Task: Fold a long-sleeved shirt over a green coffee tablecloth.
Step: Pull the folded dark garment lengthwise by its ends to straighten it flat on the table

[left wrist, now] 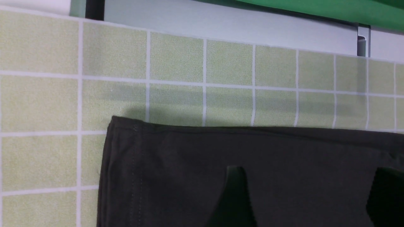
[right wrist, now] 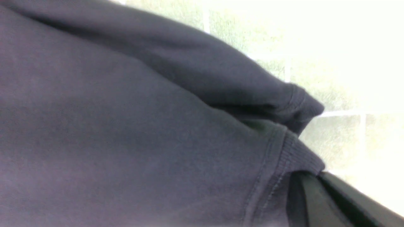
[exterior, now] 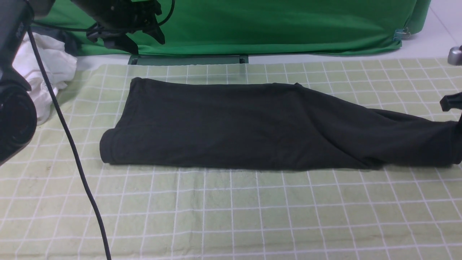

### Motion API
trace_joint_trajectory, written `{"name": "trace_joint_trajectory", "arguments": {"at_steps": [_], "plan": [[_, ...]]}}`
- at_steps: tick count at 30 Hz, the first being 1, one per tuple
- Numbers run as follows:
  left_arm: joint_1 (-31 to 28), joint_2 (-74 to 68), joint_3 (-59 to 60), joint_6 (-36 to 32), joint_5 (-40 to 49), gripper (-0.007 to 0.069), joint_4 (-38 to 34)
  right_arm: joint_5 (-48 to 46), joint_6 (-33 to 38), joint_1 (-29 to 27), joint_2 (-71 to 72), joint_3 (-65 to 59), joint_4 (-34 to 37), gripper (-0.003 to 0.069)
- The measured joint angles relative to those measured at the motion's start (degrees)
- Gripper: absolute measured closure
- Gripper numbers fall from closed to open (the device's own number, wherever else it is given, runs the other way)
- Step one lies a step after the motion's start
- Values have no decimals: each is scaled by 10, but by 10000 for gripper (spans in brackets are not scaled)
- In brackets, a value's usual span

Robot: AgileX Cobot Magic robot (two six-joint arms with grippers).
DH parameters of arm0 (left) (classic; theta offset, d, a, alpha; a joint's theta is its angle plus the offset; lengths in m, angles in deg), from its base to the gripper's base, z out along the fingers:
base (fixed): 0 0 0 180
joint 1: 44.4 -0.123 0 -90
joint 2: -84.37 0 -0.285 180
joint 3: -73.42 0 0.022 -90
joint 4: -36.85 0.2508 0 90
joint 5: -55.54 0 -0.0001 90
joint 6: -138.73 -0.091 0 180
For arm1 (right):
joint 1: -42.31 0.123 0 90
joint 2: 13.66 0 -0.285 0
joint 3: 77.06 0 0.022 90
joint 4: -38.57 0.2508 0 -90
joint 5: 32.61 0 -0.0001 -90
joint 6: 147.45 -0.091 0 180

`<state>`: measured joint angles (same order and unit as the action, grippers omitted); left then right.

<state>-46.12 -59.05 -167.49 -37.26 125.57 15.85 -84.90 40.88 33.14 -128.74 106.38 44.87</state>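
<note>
Green coffee tablecloth (exterior: 231,216) beneath long-sleeved shirt (exterior: 231,126); right end effector (right wrist: 315,198) pinching shirt cuff (right wrist: 300,154), likely for folding, left end effector (left wrist: 311,201) spread over hem (left wrist: 107,176).

Black long-sleeved shirt (left wrist: 176,176) corner lies flat on the green coffee tablecloth (left wrist: 176,63) (pale, white-gridded), the left gripper (left wrist: 311,198) spread wide above it.

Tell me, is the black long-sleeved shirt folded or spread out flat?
Folded. The long-sleeved shirt lies as a narrow doubled band on the gridded tablecloth, with a rounded fold at its left end and both cuffs stacked at the right.
</note>
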Motion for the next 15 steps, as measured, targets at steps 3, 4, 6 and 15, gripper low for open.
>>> {"name": "trace_joint_trajectory", "arguments": {"at_steps": [3, 4, 6, 15], "plan": [[0, 0, 0, 0, 0, 97, 0, -2, 8, 0, 0, 11, 0, 655], [0, 0, 0, 0, 0, 97, 0, -2, 9, 0, 0, 13, 0, 655], [0, 0, 0, 0, 0, 97, 0, -4, 10, 0, -1, 31, -10, 655], [0, 0, 0, -1, -1, 97, 1, -6, 12, -13, -45, 83, -53, 655]]}}
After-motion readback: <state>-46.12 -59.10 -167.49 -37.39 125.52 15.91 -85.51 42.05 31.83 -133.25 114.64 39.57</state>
